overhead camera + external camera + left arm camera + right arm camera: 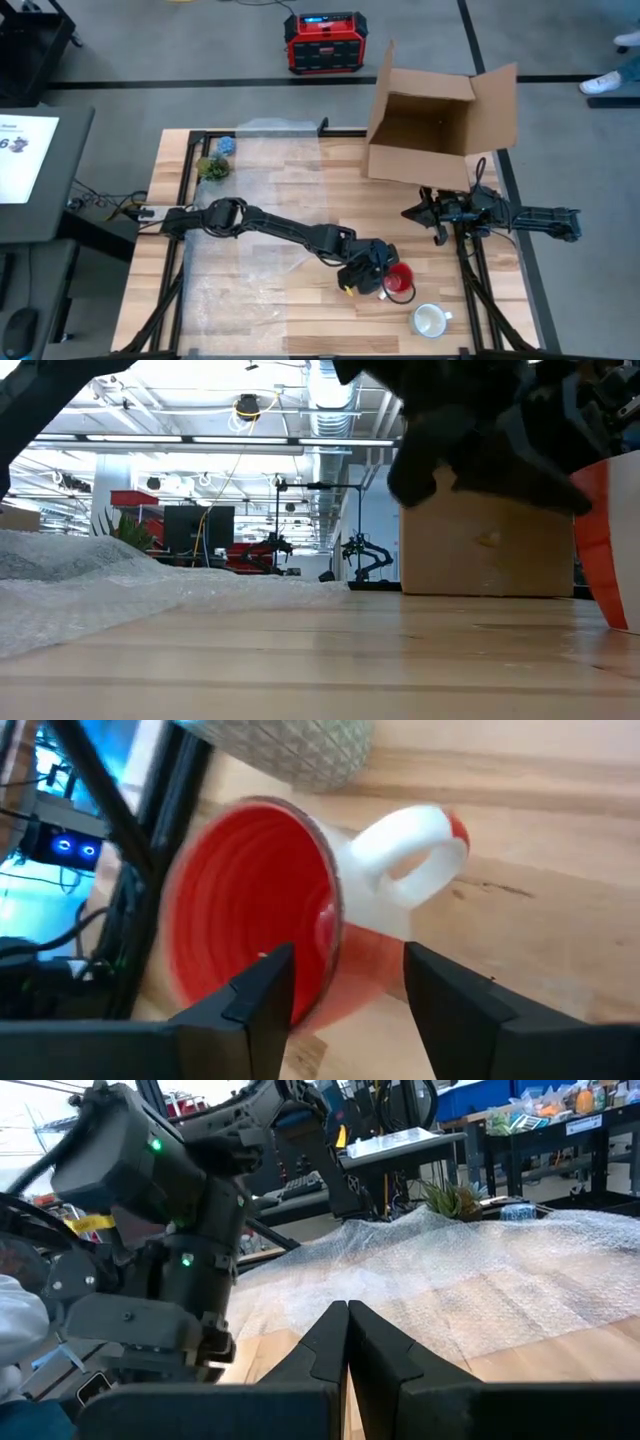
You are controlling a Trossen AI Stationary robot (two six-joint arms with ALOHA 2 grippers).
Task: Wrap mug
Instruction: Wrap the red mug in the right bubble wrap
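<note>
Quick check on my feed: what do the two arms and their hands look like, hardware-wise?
Both arms are dark, slim and jointed. The left hand has two flat, angular black fingers; its body carries small green indicator lights and a yellow tag, seen from the right wrist. The right hand has matching black wedge-shaped fingers, with thin cables looping around its wrist.

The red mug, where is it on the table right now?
In the high view the red mug sits near the table's front edge, right of centre, at the left gripper, whose open fingers straddle its wall. A white mug stands just beyond it, nearer the front corner.
</note>
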